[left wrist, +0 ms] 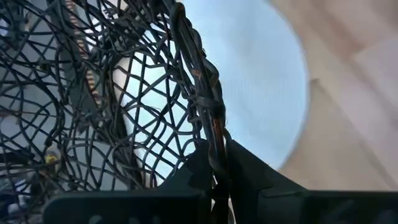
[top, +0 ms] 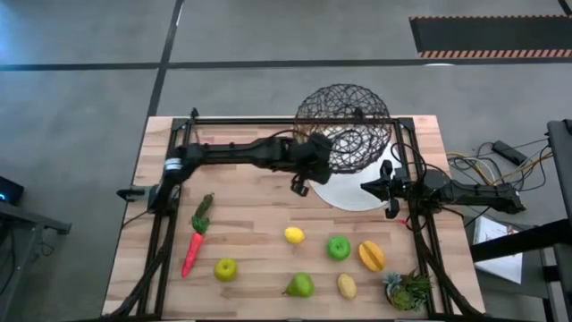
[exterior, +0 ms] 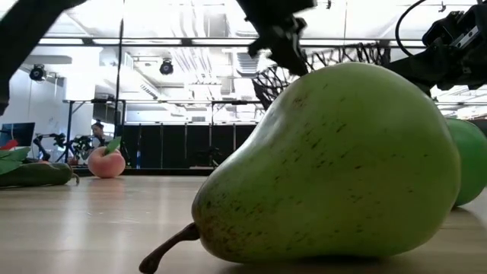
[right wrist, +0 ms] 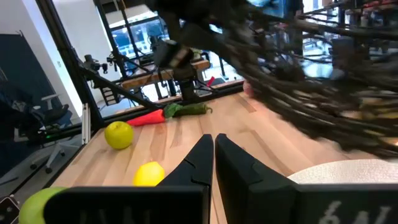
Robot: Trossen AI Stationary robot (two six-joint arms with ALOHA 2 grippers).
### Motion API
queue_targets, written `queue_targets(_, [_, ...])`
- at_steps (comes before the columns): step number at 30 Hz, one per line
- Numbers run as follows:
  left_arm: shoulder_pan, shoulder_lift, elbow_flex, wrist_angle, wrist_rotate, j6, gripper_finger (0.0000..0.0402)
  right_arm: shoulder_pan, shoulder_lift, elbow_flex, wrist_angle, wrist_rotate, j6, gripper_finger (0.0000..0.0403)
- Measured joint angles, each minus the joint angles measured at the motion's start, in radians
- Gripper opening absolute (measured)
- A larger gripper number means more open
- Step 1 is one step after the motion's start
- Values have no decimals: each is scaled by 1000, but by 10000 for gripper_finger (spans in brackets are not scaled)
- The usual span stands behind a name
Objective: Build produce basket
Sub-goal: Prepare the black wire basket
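Pear looms large in the low view, hiding part of the table. Left gripper fingers clamp the basket rim, seen only at its wrist; overhead, basket tilts over the plate, upper centre. Right gripper closed, empty, beside plate.

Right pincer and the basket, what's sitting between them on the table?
In the high view, the white plate lies between the right pincer and the basket, whose rim the left pincer grips.
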Motion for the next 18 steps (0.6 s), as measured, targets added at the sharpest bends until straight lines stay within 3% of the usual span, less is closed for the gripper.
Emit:
queue_targets(6, [38, 117, 103, -8, 1, 32, 8, 0, 0, 0, 0, 0, 0, 9])
queue_targets(18, [60, 222, 114, 38, 115, 77, 8, 0, 0, 0, 0, 0, 1, 9])
